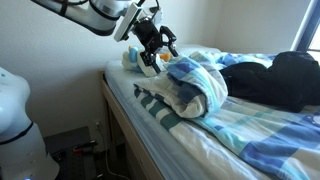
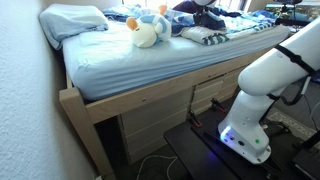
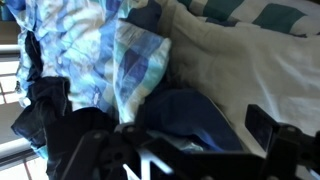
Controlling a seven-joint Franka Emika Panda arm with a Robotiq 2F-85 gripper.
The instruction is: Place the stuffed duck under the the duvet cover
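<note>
The stuffed duck [image 2: 147, 34], cream with yellow parts, lies on the light blue sheet near the bed's edge. In an exterior view the stuffed duck [image 1: 149, 66] sits beside my gripper [image 1: 160, 50], which hangs open over the duvet cover with nothing between its fingers. The duvet cover [image 1: 192, 86], striped in light blue, white and darker blue, is bunched up right beside the duck. The duvet cover [image 2: 206, 35] also lies just past the toy. In the wrist view my gripper [image 3: 165, 140] spreads wide over dark blue shadowed cloth. The patterned duvet cover [image 3: 90, 55] fills the left, and the duck is hidden there.
A black bundle [image 1: 277, 80] lies further along the bed. A pale pillow [image 2: 74, 20] rests at the bed's corner near the wall. The wooden bed frame [image 2: 130, 100] has drawers below. The robot's white base [image 2: 262, 95] stands on a black table top beside the bed.
</note>
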